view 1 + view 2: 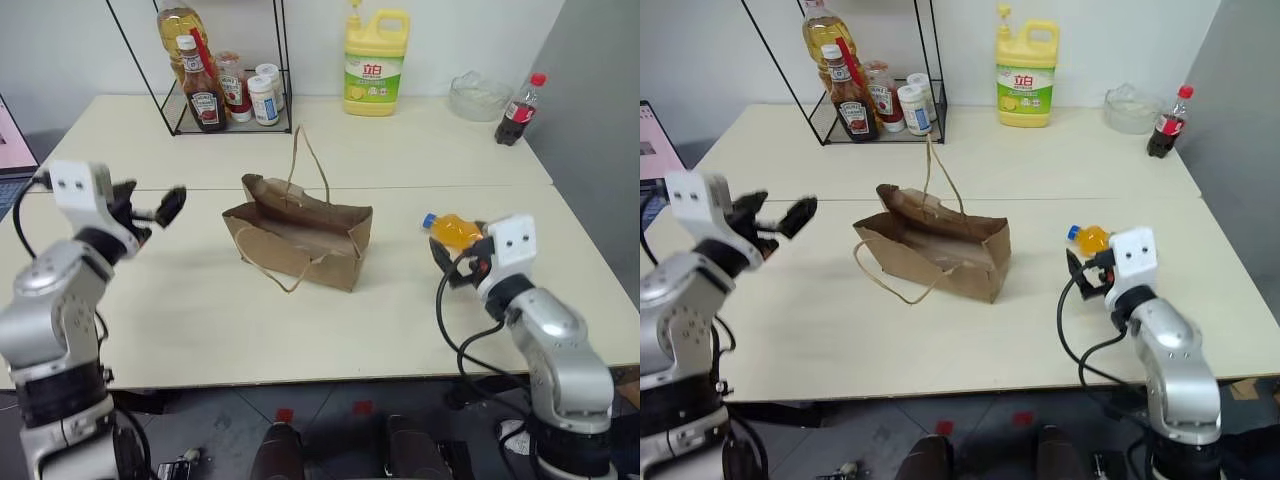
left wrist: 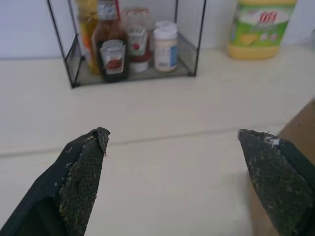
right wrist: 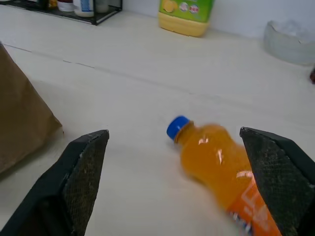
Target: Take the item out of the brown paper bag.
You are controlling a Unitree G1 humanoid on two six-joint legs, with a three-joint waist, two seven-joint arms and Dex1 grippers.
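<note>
The right gripper (image 3: 174, 182) is wide open and empty; the orange drink bottle (image 3: 221, 169) lies on the table (image 1: 200, 310) just beyond it, its base cut off. The left gripper (image 1: 150, 205), also spread and empty, hovers beside the paper bag (image 1: 300, 240), whose inside is hard to see.

Head eyes high over table (image 1: 330, 330), wrist views low, sharing the wire rack (image 2: 133, 73)

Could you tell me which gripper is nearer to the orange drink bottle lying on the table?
The right gripper, open, is right beside the orange bottle. The left gripper, open, is across the brown paper bag.
</note>
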